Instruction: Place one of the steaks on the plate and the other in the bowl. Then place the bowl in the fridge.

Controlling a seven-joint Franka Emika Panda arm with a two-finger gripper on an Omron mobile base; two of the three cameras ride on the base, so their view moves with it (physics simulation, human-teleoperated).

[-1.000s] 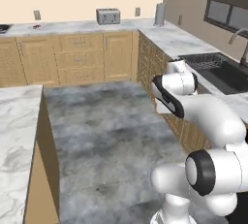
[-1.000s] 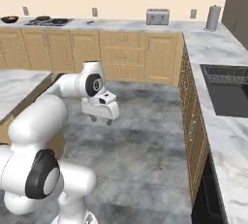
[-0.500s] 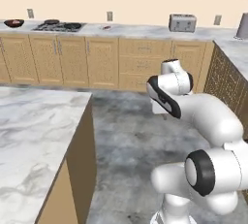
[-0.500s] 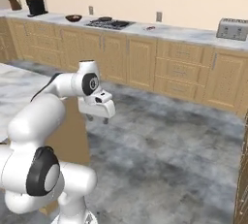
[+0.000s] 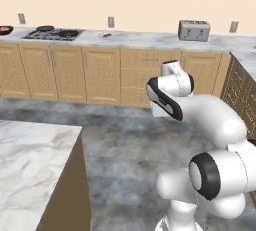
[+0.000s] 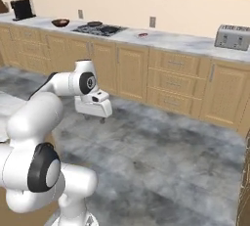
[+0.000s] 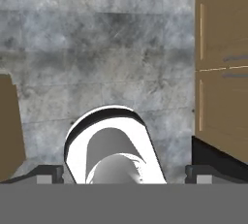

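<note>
The whole scene has swung since the earlier frames because the base has turned: the long back bench (image 5: 150, 40) with the cooktop (image 5: 47, 32) and toaster (image 5: 194, 30) now runs across both base views, while the arm's pose looks unchanged. The tool (image 6: 93, 115) hangs over the grey floor (image 6: 171, 161), jaws wide apart and holding nothing. The bowl (image 6: 60, 23) sits near the left end of that bench, well apart from the tool. A small red item (image 6: 142, 35), too small to identify, lies right of the cooktop.

The bowl (image 6: 60, 22), dark brown and round, sits upright on the far desk (image 6: 185, 44) left of the stove (image 6: 100, 28). One small reddish steak (image 6: 142, 35) lies flat just right of the stove.
</note>
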